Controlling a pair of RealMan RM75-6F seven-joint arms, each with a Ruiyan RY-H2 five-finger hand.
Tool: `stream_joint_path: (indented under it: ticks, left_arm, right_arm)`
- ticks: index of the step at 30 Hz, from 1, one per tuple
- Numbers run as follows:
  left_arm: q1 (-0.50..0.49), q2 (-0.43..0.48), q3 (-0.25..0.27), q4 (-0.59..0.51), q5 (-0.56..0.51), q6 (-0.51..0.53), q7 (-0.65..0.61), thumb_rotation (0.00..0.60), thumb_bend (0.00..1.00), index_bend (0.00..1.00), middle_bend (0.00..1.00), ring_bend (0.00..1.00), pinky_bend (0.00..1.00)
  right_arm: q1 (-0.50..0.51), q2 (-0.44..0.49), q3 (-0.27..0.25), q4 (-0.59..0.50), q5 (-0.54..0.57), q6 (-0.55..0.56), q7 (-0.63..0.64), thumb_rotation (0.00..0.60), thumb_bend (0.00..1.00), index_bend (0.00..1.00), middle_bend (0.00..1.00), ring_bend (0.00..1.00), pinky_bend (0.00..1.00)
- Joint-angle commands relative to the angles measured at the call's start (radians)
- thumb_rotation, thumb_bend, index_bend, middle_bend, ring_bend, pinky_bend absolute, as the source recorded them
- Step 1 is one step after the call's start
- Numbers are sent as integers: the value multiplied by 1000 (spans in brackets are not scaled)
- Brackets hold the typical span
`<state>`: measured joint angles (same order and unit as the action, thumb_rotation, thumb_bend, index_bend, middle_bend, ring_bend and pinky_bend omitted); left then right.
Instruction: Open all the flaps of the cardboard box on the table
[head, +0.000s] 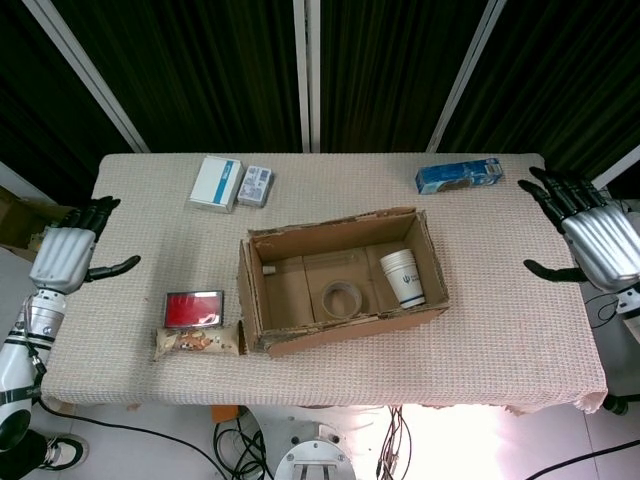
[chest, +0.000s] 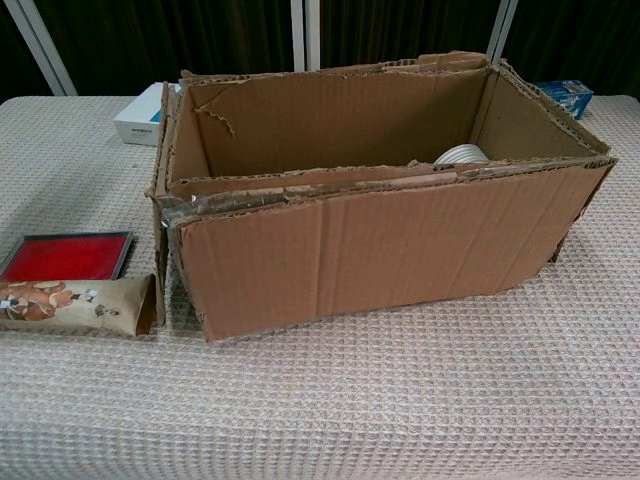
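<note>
Torn corrugated cardboard box (head: 340, 280), rectangular, top open, on waffle-weave cloth (head: 500, 330), midway between left hand (head: 62, 255) and right hand (head: 598, 243), both spread, empty.

Left hand (head: 62, 255), right hand (head: 600, 243): ribbed silver shells, black fingers (head: 108, 266); silver forearm, black bands

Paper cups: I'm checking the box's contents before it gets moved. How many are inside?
Several. A stack of white paper cups stands at the right end of the cardboard box, beside a tape roll. Others may hide behind the near wall.
</note>
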<state>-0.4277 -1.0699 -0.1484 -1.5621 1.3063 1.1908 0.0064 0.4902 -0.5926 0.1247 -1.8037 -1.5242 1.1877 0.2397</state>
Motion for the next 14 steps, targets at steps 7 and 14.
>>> stream_joint_path:
  ticks: [7,14]
  left_arm:
    - [149,-41,64,50,142,265,27,0,48,42,65,53,166]
    - [196,-77,101,111,180,302,-11,0,48,41,64,53,165]
  right_arm:
    - [-390,-503,-92,341,26,478,-238,600,128,0,0,0,0]
    - [-429,-583,-88,476,55,463,-156,600,125,0,0,0,0]
